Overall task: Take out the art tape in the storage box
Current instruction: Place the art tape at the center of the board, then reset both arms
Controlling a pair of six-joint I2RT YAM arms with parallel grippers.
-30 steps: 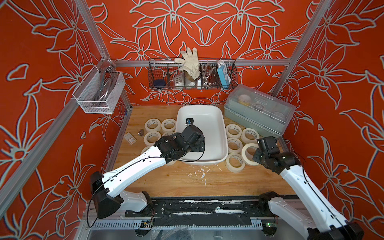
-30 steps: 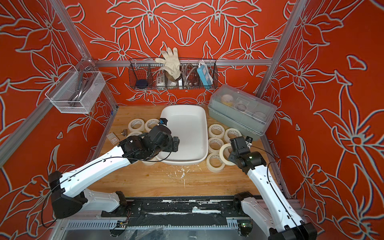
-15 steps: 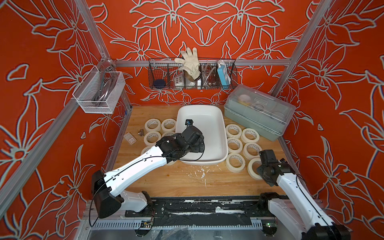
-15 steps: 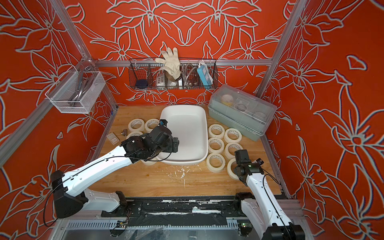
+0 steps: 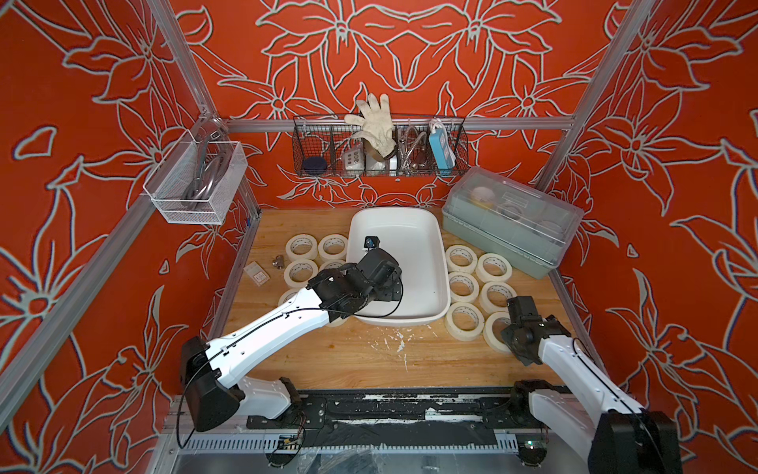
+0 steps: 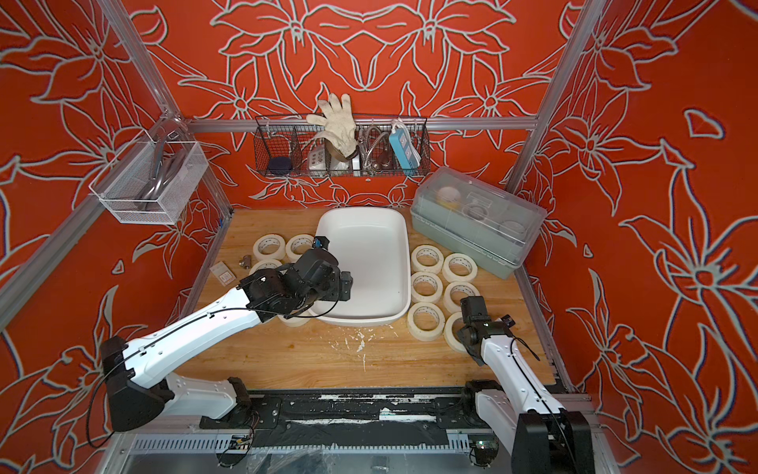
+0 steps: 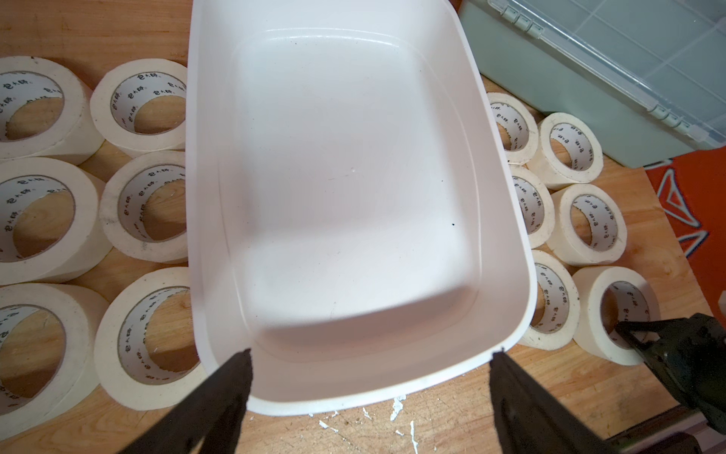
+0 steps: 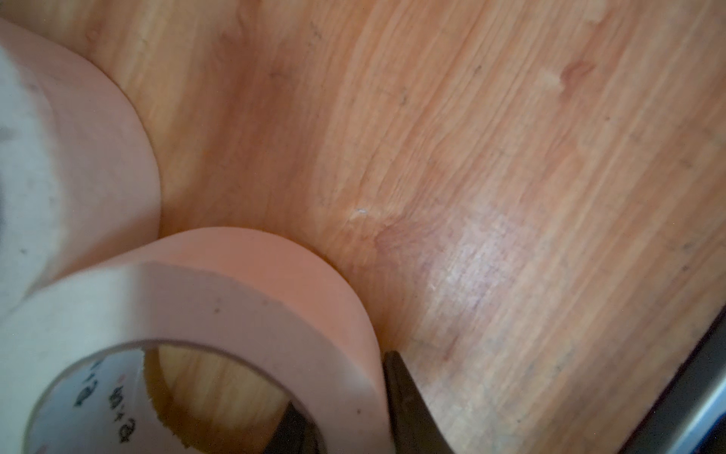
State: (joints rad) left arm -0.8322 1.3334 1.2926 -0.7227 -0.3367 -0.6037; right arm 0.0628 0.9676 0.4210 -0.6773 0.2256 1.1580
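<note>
My right hand [image 8: 340, 379] is clamping the wall of one roll [image 8: 235, 283] of the art tape, one finger inside the core and one on the outer face, near the front right corner of the bench [image 5: 369, 361]. (I cannot tell whether the roll's lower edge is resting on the wood or hanging just clear.) My left hand [image 7: 371, 353] is hovering with its fingers spread wide and gripping nothing, above the near end of the storage box [image 5: 396, 320]. The box is showing a bare floor. All the other art tape is lying flat on the bench: one cluster [image 5: 301, 246] left of the box, another [image 5: 461, 258] right of it.

I am judging the pinch risky. It is biting only a thin wall, so the roll could pivot or slip. A neighbour roll [image 8: 78, 157] is sitting just beside it and could get nudged. My left forearm is crossing low over the left cluster, so a careless pull-back could sweep those rolls or shove the box, which is looking light.

The rolls are thick matt cream paper rings with slightly fuzzy edges and white printed cores. The box is glossy, smooth plastic with rounded corners and a thin rim. The bench is grained wood with white flecks [image 5: 400, 342].
</note>
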